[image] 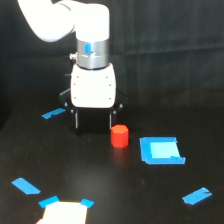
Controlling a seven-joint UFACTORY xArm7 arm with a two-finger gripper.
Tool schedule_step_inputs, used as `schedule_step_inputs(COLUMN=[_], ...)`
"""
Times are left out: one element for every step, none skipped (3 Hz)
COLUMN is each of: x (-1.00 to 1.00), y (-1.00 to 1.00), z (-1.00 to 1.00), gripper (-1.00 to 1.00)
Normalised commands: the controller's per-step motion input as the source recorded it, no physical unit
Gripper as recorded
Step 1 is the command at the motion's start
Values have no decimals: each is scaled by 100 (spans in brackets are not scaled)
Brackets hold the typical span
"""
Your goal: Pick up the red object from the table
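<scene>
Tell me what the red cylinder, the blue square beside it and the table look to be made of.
Red object: plain matte red-orange with no gloss, possibly plastic, foam or painted wood; the picture leaves it open. Blue square: flat against the surface, paler in the middle, likely tape or thin sheet. Table: matte black with little reflection; whether it is cloth, board or mat cannot be told.

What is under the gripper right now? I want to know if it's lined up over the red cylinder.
Only bare black table shows between the gripper fingers. The red object stands just off the finger toward the exterior view's right.
</scene>
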Motion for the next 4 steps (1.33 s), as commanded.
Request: schedule_step_inputs(x=[80,100,100,97], y=[1,20,33,9], z=[-100,-100,-57,-9], gripper=[71,-48,39,-7])
